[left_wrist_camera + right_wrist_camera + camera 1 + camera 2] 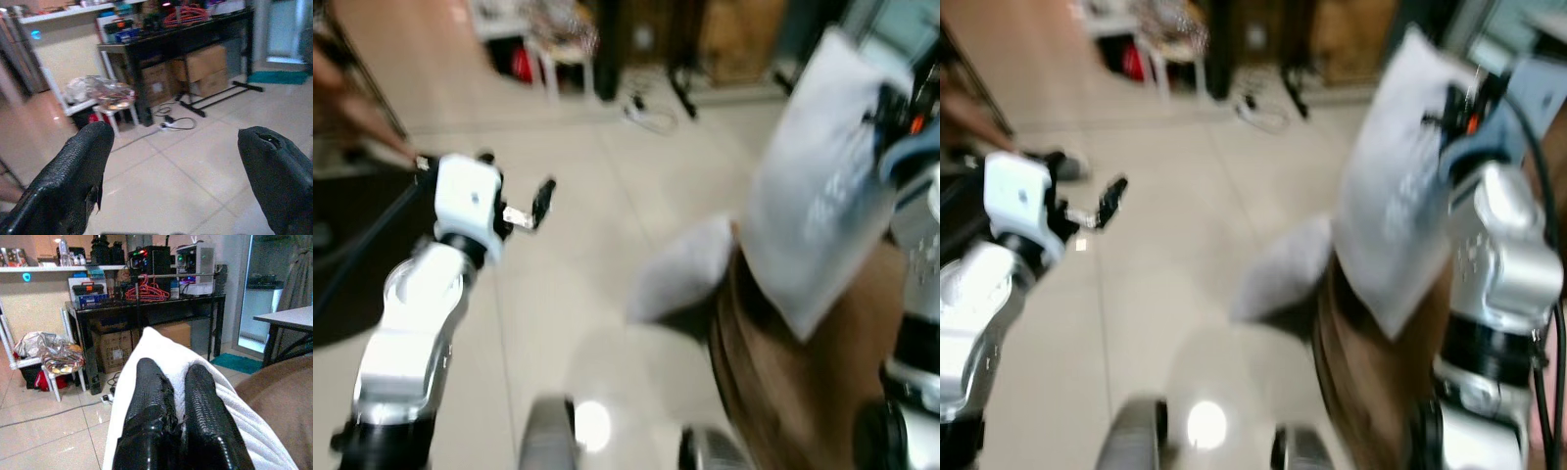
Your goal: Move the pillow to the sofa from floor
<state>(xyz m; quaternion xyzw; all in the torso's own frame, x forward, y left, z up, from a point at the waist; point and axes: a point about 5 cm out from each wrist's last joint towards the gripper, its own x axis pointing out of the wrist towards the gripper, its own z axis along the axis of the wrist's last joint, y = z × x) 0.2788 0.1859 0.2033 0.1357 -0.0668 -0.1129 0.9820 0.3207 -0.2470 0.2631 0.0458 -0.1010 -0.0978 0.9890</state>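
Observation:
A white pillow (827, 186) hangs in the air at my right, above the brown sofa (803, 392). My right gripper (178, 396) is shut on the pillow (146, 347), its two black fingers pinching the fabric near the upper edge. A second white pillow (683, 266) rests low against the sofa's end, by the floor. My left gripper (514, 191) is raised over the tiled floor at my left, open, with nothing between its fingers (73, 176).
A black table (186, 39) with cardboard boxes beneath stands at the far wall. A small white stool (110, 107) with bags and a power strip (646, 116) with cables lie on the floor beyond. A grey table (288, 318) stands past the sofa.

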